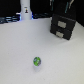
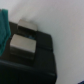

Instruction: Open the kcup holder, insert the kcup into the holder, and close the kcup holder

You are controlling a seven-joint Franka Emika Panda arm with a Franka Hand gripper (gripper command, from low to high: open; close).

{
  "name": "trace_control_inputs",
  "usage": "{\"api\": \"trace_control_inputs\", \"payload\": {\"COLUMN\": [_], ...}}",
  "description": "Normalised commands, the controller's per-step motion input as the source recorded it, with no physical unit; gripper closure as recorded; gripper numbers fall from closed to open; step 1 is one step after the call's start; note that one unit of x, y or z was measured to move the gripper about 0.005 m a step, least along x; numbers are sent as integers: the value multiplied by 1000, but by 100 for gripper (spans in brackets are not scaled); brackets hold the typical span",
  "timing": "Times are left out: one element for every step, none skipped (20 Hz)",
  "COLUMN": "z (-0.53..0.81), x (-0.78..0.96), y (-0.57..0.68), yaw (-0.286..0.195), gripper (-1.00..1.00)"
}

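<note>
The kcup holder (image 1: 64, 27) is a black box with two stacked front panels and pale handle slots, standing on the white table at the exterior view's right; both panels look shut. The kcup (image 1: 36, 61), a tiny pod with a green-and-blue top, lies on the table nearer the front, well apart from the holder. A dark shape just above the holder is my arm with the gripper (image 1: 62, 7); its jaws are too blurred to read. The wrist view shows the black holder (image 2: 30, 60) close up with a pale panel (image 2: 22, 43). A teal part (image 2: 4, 27) sits at the frame's edge.
A white bottle-shaped object (image 1: 25, 10) stands at the back of the table, toward the exterior view's left. Dark clutter runs along the back edge (image 1: 7, 20). The white table (image 1: 20, 47) spreads between the pod and the holder.
</note>
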Motion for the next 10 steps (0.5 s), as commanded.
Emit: {"api": "trace_control_inputs", "payload": {"z": [-174, -185, -197, -207, -216, -223, -233, -239, -249, -259], "x": [-187, -184, -183, -181, -197, -167, -160, -155, -148, -144], "y": [673, 671, 666, 661, 633, 642, 619, 607, 588, 578], "yaw": [-151, -150, -150, -148, -141, -146, -143, -145, -138, -133], "gripper": [-100, -100, -100, -100, -100, -100, -100, -100, -100, -100]}}
